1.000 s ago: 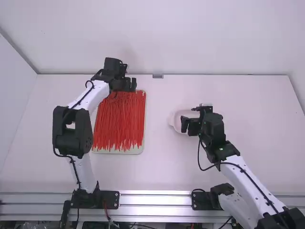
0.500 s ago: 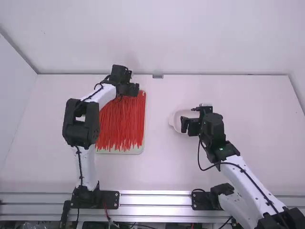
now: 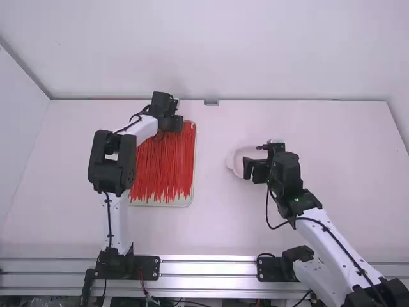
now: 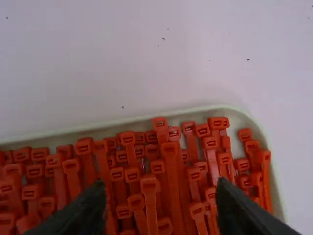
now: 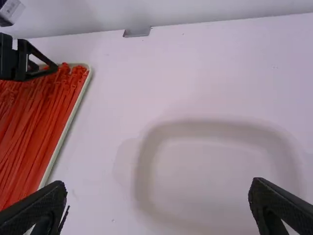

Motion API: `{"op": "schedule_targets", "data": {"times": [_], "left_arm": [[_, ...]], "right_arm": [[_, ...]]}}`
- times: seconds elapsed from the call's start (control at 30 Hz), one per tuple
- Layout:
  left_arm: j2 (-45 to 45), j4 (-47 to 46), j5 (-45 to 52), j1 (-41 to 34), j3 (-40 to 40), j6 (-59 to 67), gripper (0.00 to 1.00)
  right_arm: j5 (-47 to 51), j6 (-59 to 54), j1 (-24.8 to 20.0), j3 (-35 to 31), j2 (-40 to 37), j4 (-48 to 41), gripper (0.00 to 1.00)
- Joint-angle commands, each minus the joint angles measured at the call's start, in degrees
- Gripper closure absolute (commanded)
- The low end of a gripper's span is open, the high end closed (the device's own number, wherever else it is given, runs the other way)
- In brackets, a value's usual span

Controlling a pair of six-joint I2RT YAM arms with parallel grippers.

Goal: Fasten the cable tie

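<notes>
1 cream tray (image 3: 193,160) on the worktop (image 3: 319,128) holds a dense bed of red cable ties (image 3: 163,166). Left jaws: part open, empty, straddling tie heads at the tray's far end. Right jaws: wide open, empty, above the worktop beside the tray.

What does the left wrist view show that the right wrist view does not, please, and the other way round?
Left wrist view only: the separate locking heads of the red cable ties, with the left gripper open astride them. Right wrist view only: a white dish, a grey bracket at the far edge of the table, and the open right gripper. Both: the red cable ties, their tray, the table, and the left gripper at the tray's end.
</notes>
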Motion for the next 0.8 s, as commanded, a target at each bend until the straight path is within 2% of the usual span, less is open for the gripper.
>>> {"op": "schedule_targets", "data": {"times": [0.0, 0.27, 0.77], "left_arm": [[0.9, 0.1, -0.4, -0.1, -0.5, 0.0, 0.49], [0.9, 0.1, -0.4, -0.1, -0.5, 0.1, 0.61], [0.9, 1.9, -0.4, 0.0, -2.3, 0.0, 0.68]], "right_arm": [[0.2, -0.1, -0.1, 2.2, 0.3, -0.1, 0.01], [0.2, -0.1, 0.3, 2.2, 0.3, -0.1, 0.01], [0.5, -0.1, 0.7, 2.2, 0.3, -0.1, 0.01]]}}
